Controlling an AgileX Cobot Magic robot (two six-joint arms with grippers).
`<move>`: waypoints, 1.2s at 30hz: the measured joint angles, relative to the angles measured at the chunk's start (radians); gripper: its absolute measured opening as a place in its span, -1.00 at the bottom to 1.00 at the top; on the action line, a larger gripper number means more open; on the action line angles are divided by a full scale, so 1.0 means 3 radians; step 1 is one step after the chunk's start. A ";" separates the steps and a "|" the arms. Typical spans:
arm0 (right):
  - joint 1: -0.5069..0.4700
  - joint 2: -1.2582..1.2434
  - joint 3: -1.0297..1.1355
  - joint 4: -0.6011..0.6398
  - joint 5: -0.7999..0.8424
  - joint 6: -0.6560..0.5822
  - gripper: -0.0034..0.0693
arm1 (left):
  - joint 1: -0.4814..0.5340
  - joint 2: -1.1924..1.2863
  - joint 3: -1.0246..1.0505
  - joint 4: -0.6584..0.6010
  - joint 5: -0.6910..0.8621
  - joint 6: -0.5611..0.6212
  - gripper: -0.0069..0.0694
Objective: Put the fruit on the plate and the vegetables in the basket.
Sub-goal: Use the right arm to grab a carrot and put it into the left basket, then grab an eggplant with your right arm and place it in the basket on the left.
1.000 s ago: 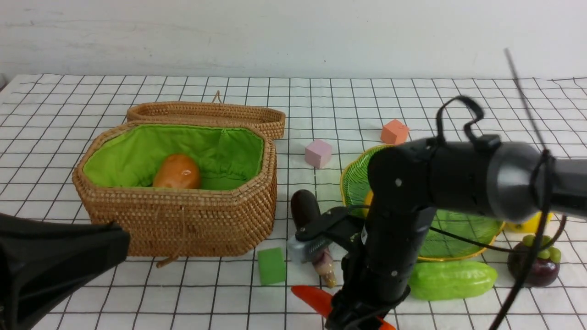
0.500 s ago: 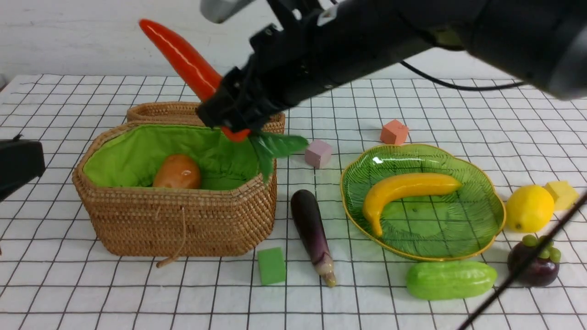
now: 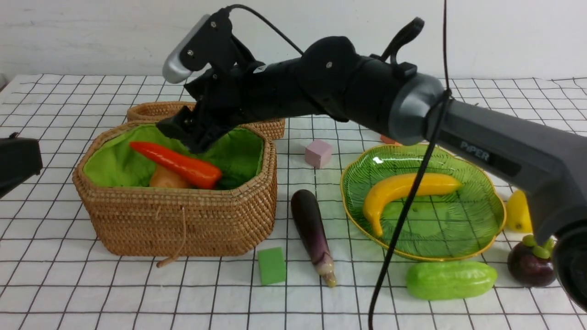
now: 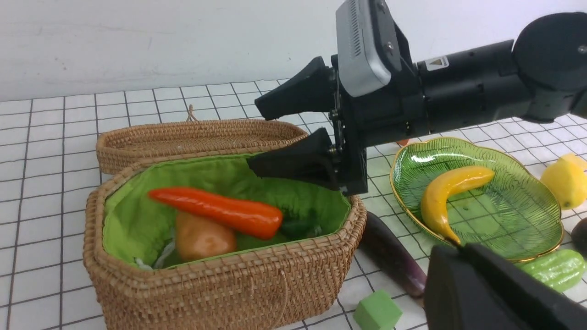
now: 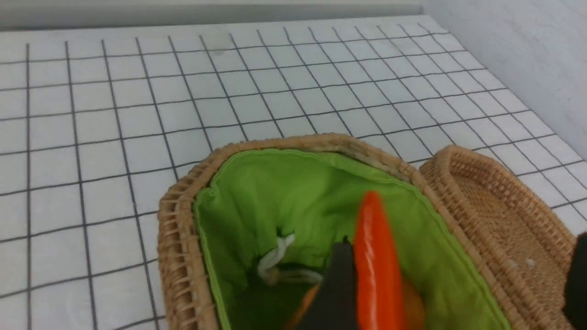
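At far left the left gripper (image 3: 20, 160) is clenched. The large brown woven rattan basket (image 3: 183, 229) holds the orange-brown toy potato (image 3: 167, 178) with the orange carrot (image 3: 176, 165) lying across it. Just above, the right gripper (image 3: 179, 136) hangs with its jaws spread, released. The dark purple eggplant (image 3: 309, 220) lies between the basket and the green glass plate (image 3: 458, 229), which carries the curved yellow banana (image 3: 403, 188). The light green cucumber (image 3: 451, 279), round yellow lemon (image 3: 518, 211) and dark purple mangosteen (image 3: 529, 268) lie outside the plate.

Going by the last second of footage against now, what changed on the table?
The right gripper carried the carrot from the near side of the table up and leftward to the basket, then let go. The carrot now lies inside across the potato, with the jaws open above it. The eggplant, cucumber, mangosteen, lemon and the banana on the plate stayed put.
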 joint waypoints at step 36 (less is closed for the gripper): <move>-0.0118 0.0124 0.0714 -0.2857 0.1752 0.4580 0.44 | 0.0000 0.0000 0.0000 -0.1269 -0.0027 0.1559 -0.85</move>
